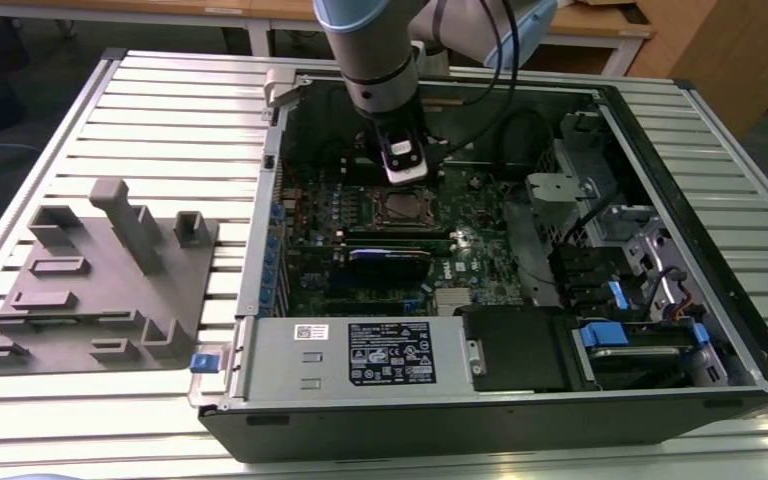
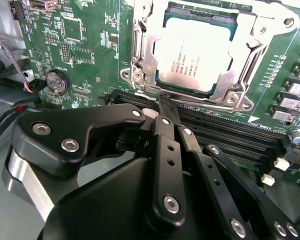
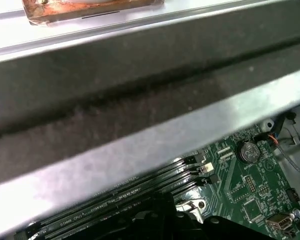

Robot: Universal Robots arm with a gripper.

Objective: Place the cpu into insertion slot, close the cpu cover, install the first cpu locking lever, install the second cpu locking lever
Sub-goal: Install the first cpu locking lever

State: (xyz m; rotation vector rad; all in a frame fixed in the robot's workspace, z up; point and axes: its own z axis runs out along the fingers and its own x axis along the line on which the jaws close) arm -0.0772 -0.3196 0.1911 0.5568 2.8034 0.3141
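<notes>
Looking into the open black computer case (image 1: 518, 420) on the slatted metal table (image 1: 157, 110), we find the green motherboard (image 2: 85, 45), and on it the square socket with its silvery rim (image 2: 140, 75) already holds the flat silver-grey cpu (image 2: 190, 55), with the thin silver frame cover (image 2: 242, 35) lying down around it. Our black gripper (image 2: 166, 107) has its fingers drawn together into a narrow tip, holding nothing, right at the thin wire locking lever (image 2: 200, 102) along the socket edge beside the long black memory slots (image 2: 230, 135). We judge the closed tip is at the lever, so we would press slowly, keep the tip squarely on the wire, and avoid the slots.
</notes>
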